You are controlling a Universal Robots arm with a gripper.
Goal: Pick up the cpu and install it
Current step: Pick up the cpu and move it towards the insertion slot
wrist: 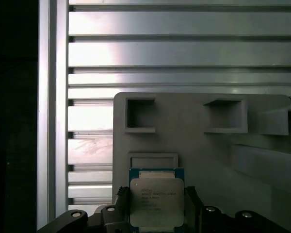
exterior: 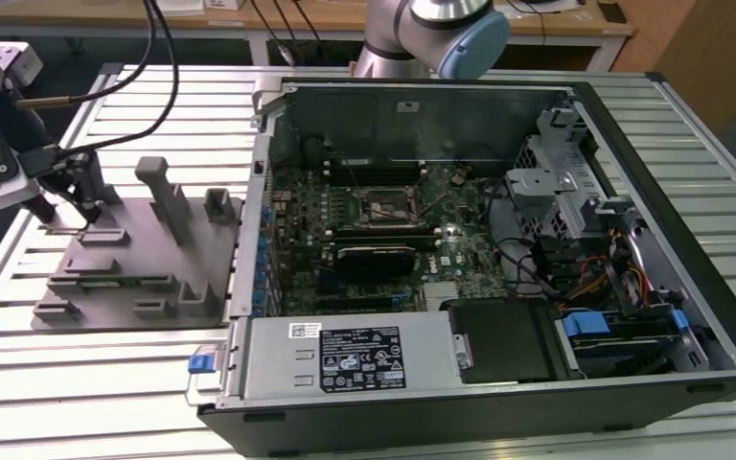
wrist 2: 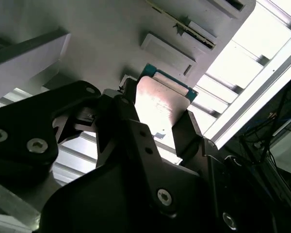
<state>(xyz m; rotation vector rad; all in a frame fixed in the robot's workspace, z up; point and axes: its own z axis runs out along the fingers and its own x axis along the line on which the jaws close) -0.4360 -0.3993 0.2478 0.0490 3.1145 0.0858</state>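
Observation:
The cpu (wrist: 156,200) is a small square chip with a silvery top plate and a thin green rim. In both wrist views it sits between the two black fingers of my gripper (wrist: 156,194), which is shut on it. In the second wrist view the cpu (wrist 2: 161,99) is held just above the grey tray (wrist 2: 111,29), with one finger (wrist 2: 185,130) pressed on its side. In the exterior view my gripper (exterior: 69,213) is at the far left corner of the grey tray (exterior: 126,278). The motherboard socket (exterior: 381,206) lies inside the open computer case, well off to the exterior view's right.
The grey tray carries several upright posts (exterior: 164,196) and square recesses (wrist: 139,114). The open computer case (exterior: 471,249) takes up the middle and right of the slatted metal table (exterior: 87,383). A black heatsink block (exterior: 371,259) sits below the socket. The arm's base (exterior: 425,34) stands behind the case.

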